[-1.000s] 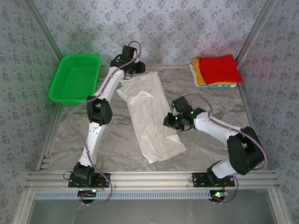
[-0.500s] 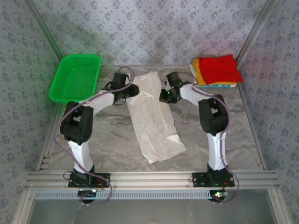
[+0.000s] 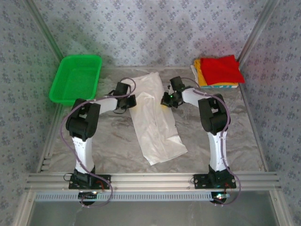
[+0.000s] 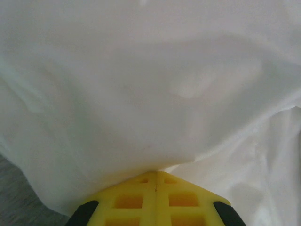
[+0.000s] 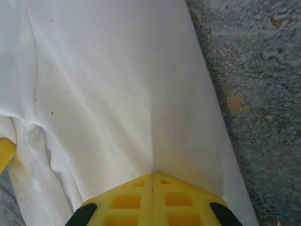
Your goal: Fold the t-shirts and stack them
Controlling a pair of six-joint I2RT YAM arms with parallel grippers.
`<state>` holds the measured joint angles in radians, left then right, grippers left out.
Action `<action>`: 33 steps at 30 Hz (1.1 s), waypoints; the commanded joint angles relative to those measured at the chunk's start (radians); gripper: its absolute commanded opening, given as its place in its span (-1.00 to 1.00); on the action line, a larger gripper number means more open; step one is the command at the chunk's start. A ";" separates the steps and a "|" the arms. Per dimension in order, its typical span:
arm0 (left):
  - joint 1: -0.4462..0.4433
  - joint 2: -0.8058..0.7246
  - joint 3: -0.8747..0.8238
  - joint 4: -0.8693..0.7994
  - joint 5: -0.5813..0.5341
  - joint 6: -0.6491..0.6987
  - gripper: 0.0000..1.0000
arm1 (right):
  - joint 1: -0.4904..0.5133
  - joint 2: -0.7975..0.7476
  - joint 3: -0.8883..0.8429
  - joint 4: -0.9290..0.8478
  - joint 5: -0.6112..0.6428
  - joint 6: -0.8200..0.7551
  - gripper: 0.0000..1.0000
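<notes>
The white t-shirt (image 3: 155, 127) is soft matt cloth, the table (image 3: 113, 139) rough mottled stone-look, the basket (image 3: 75, 80) glossy plastic.

Top cam high at near side, looking down, wrist cams close-up, all share white tee (image 3: 153, 117)

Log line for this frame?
left gripper: shut on white t-shirt | right gripper: shut on white t-shirt | folded stack: far right corner
</notes>
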<state>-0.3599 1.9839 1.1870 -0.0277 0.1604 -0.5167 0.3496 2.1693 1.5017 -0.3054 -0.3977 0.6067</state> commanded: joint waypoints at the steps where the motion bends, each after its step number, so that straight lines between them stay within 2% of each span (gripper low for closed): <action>1: 0.040 -0.025 -0.051 -0.044 -0.029 0.023 -1.00 | -0.030 0.033 -0.039 -0.080 0.064 0.048 -1.00; 7: 0.049 0.070 0.081 -0.087 0.036 0.029 -1.00 | -0.079 0.035 -0.073 -0.028 0.062 0.153 -1.00; 15: 0.045 0.345 0.539 -0.254 0.085 0.082 -1.00 | -0.130 -0.019 -0.208 0.104 0.084 0.319 -1.00; 18: 0.047 0.430 0.725 -0.355 0.090 0.107 -1.00 | -0.134 0.013 -0.162 0.101 0.069 0.314 -1.00; 21: 0.052 0.438 0.810 -0.389 0.097 0.114 -0.99 | -0.134 0.035 -0.108 0.094 0.058 0.301 -1.00; 25: 0.059 0.330 0.756 -0.386 0.074 0.116 -0.64 | -0.135 0.011 -0.040 0.050 0.071 0.251 -0.86; 30: 0.080 -0.033 0.390 -0.214 0.068 0.072 -0.32 | -0.126 -0.133 -0.013 -0.074 0.059 0.130 -0.48; 33: 0.078 -0.261 0.165 -0.182 0.097 0.039 -0.21 | -0.106 -0.330 -0.147 -0.088 0.026 0.063 -0.36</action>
<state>-0.2836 1.9488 1.4727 -0.2836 0.2314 -0.4469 0.2295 2.0506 1.4281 -0.2981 -0.3630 0.7670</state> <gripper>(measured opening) 0.387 0.305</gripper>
